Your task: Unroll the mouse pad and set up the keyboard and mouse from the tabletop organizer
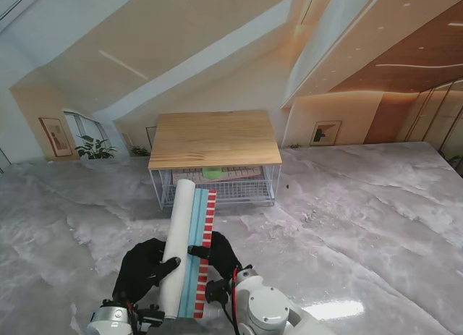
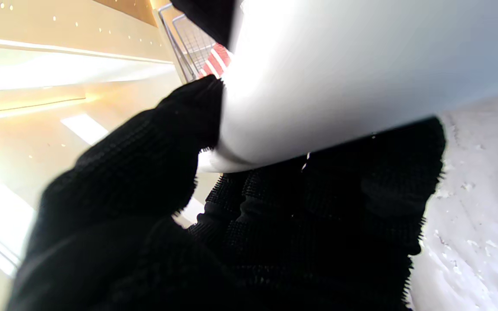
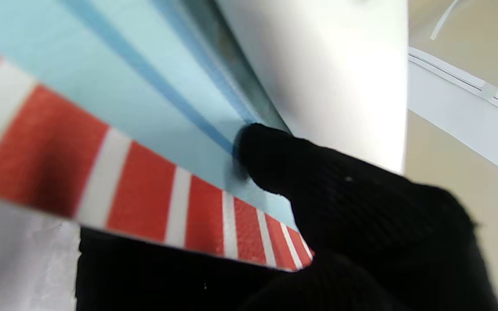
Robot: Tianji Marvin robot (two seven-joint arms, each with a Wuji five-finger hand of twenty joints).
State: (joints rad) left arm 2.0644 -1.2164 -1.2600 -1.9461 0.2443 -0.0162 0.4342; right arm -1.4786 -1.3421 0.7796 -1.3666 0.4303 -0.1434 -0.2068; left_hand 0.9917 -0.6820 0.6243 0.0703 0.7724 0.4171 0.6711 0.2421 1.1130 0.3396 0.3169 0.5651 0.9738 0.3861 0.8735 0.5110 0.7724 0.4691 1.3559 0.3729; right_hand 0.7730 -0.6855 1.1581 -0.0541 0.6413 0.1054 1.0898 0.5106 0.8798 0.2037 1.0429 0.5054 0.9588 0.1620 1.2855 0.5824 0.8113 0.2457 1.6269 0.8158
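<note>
Both hands, left hand (image 1: 142, 268) and right hand (image 1: 221, 257), clasp the mouse pad (image 1: 189, 241).

Bright warm light, glare in left wrist view, blurred close-ups

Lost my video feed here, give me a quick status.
Left hand shut on the mouse pad roll. Right hand pinching its loose striped edge. Pad mostly rolled. Organizer beyond, path unobstructed.

One mouse pad (image 1: 189, 241) (rolled), one organizer (image 1: 215, 161)
</note>
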